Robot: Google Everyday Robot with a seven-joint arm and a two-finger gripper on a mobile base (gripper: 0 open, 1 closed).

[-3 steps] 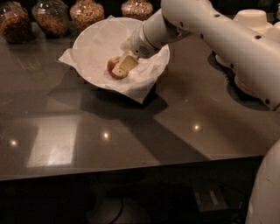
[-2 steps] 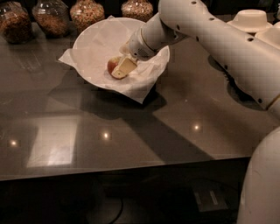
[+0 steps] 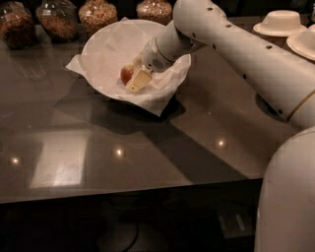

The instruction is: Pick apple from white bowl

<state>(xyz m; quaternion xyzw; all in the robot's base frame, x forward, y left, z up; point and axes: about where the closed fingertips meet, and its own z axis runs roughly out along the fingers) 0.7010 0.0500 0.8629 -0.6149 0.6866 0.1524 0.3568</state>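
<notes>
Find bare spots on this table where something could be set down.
Bare table runs wide between the bowl and the near edge. Crowded: jars behind it, small bowls far right, and inside the bowl, where the gripper sits by the apple.

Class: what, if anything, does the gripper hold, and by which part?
Cannot tell. The gripper is down in the bowl, against the apple, but no grip shows.
</notes>
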